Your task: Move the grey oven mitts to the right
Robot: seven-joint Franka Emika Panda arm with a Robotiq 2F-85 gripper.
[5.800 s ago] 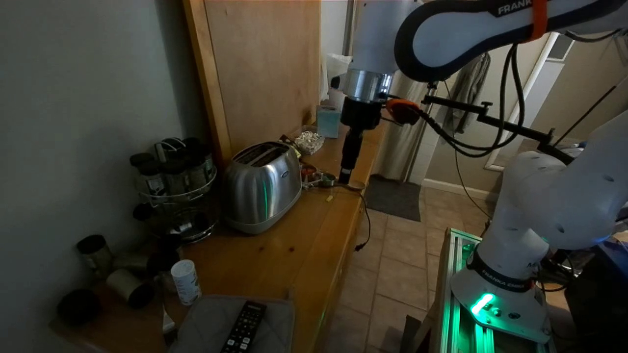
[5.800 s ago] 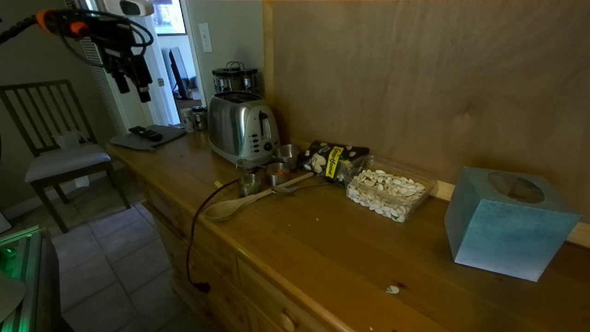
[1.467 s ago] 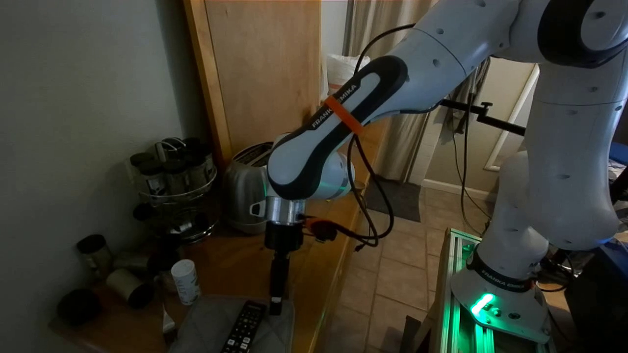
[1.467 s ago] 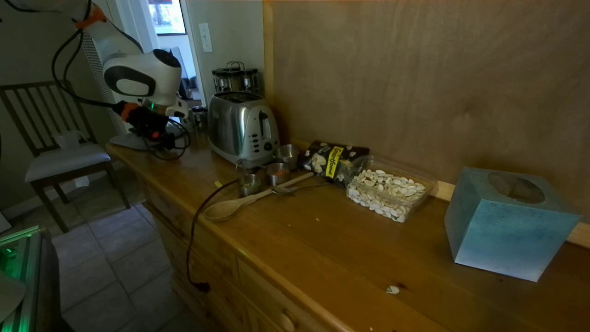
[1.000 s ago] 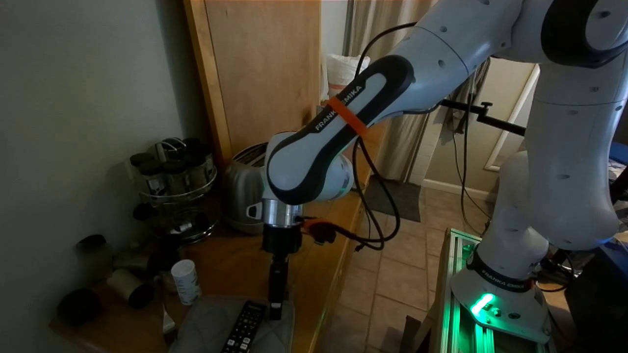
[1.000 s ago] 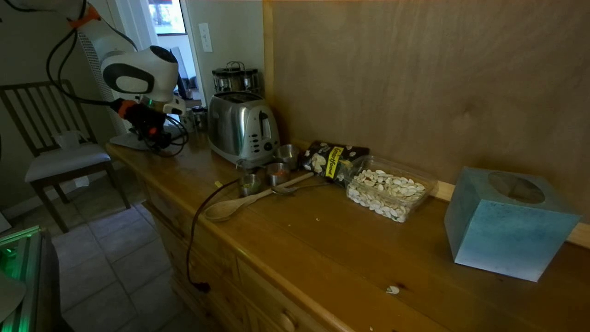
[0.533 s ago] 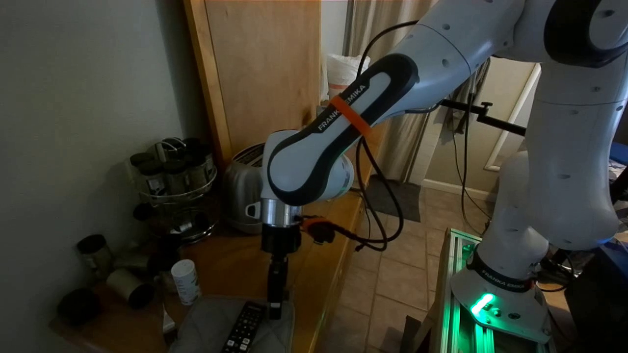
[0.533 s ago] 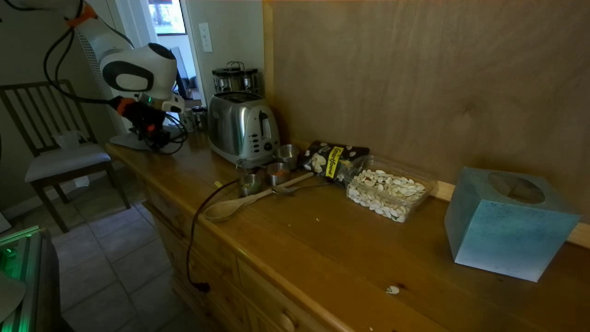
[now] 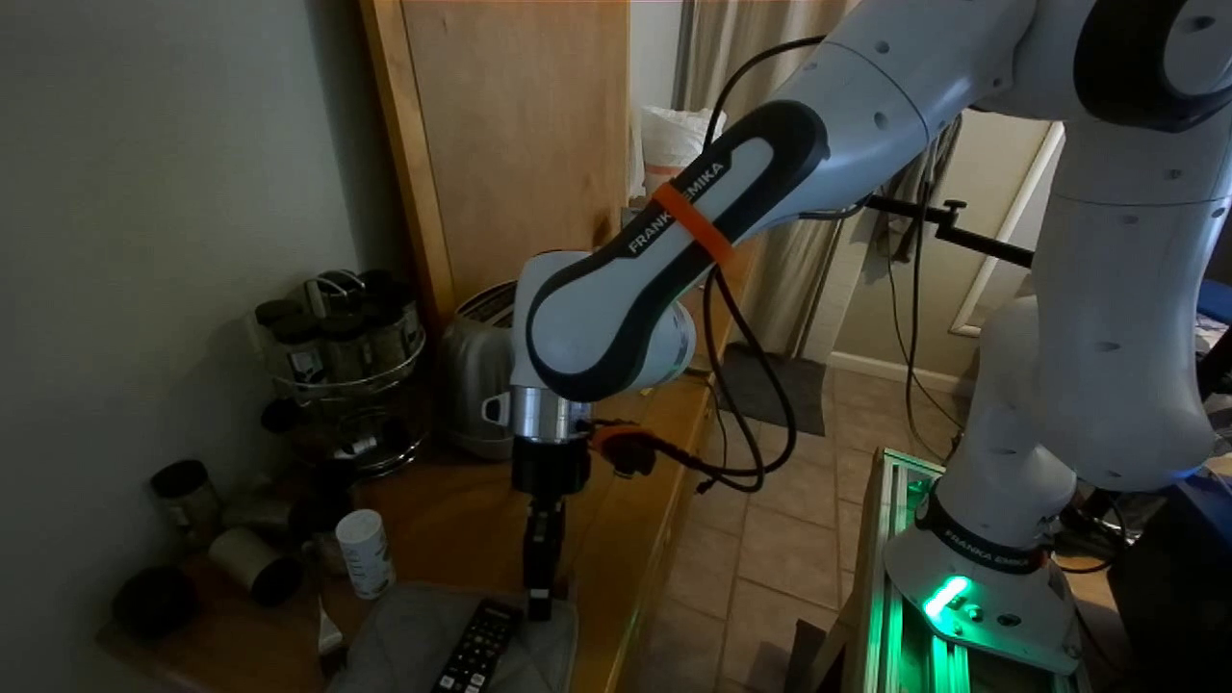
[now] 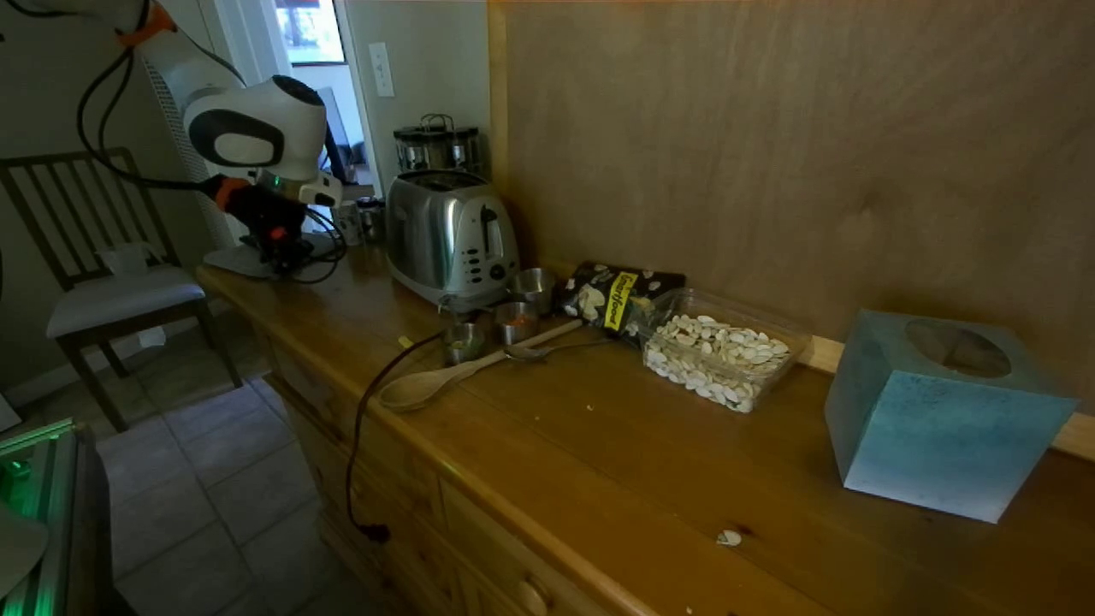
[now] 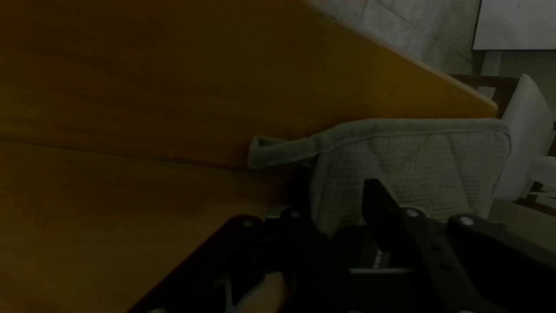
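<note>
The grey oven mitts (image 9: 414,626) lie flat at the end of the wooden counter, with a black remote (image 9: 474,650) on top. In an exterior view my gripper (image 9: 540,606) points slantwise down at their near corner, beside the remote. From the wrist, the gripper (image 11: 336,187) shows dark fingers standing apart, one over the fabric and the other just outside the mitts' edge. A strip of the mitts (image 11: 417,165) with its edge lies between them, and no firm pinch is visible. The hanging loop sticks out beyond that edge. My arm partly hides the mitts (image 10: 235,259).
A silver toaster (image 10: 428,239) stands behind my arm, near a spice rack (image 9: 342,356) and a white shaker (image 9: 366,553). Farther along are a wooden spoon (image 10: 419,389), metal cups (image 10: 515,323), a seed container (image 10: 719,355) and a blue box (image 10: 932,419).
Since the oldest frames my gripper has come from beyond the toaster down to the mitts. Over the last half second it has barely moved, while remote and fabric have shifted slightly away from it.
</note>
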